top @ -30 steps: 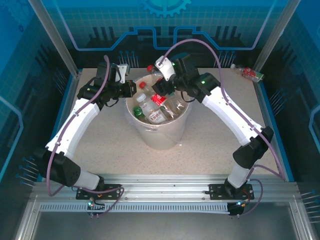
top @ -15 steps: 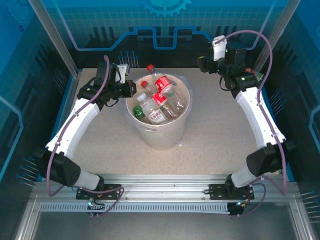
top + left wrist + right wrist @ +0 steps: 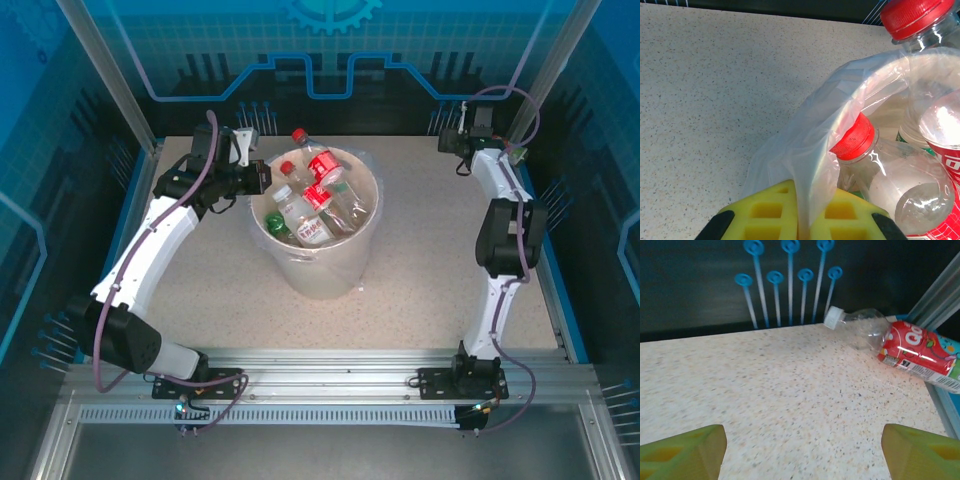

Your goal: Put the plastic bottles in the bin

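Swinging clear of the bin, the right arm is now stretched out to the far right corner of the bench. A second ago its gripper was held over the bin with a red-labelled bottle. That bottle is now seen lying on the heap inside, so one more drop is counted as done.

The right gripper is carried wide open, nothing between its fingers, and is aimed at the last bottle. That one is lying on its side in the far right corner, close against the bench's right edge: white cap, clear body, red label. It is judged to be the only piece left out, so the task is reckoned nearly finished.

The left gripper is kept shut on the liner at the bin's left rim, unchanged. The bottles in the bin are piled up to the rim, mostly red caps and labels, one green. A red-capped neck is seen poking above the far rim; whether it is fully inside cannot be told.
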`<state>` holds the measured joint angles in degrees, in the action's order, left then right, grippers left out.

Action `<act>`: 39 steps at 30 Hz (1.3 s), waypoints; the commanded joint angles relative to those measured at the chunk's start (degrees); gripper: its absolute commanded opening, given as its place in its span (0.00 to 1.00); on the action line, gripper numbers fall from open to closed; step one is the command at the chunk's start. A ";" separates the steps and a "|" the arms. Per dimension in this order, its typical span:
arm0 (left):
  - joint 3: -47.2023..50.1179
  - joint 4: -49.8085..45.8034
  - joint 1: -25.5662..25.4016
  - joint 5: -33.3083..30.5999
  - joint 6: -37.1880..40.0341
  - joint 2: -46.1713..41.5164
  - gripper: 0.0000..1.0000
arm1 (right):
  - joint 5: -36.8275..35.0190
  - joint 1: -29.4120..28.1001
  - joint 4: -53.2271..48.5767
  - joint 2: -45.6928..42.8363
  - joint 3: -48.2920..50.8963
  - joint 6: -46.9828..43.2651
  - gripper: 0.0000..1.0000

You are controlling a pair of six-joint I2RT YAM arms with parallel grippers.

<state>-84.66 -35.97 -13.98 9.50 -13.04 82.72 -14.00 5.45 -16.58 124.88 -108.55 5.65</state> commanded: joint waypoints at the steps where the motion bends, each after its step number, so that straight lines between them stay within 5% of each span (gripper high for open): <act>1: -2.44 -3.03 0.09 4.00 -2.83 0.88 0.00 | -2.16 1.73 5.89 4.93 -5.93 3.80 0.80; 15: -1.45 -2.02 0.09 -0.02 -6.57 -0.36 0.00 | -2.21 9.08 5.92 28.51 -32.76 20.09 0.77; 28: -1.64 -2.92 0.17 -4.10 -9.04 1.71 0.00 | 0.40 12.23 11.22 38.68 -42.87 32.20 0.72; 36: -2.42 -3.17 0.12 -4.72 -11.39 2.78 0.00 | 2.59 14.21 11.16 39.61 -42.32 36.98 0.70; 39: -2.70 -3.33 0.10 -4.96 -12.09 3.04 0.00 | 3.91 14.24 12.07 35.00 -33.01 37.91 0.71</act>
<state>-86.35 -37.34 -13.98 2.87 -20.36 84.12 -11.22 18.31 -3.64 161.58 -148.03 40.47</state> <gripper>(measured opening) 0.093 0.711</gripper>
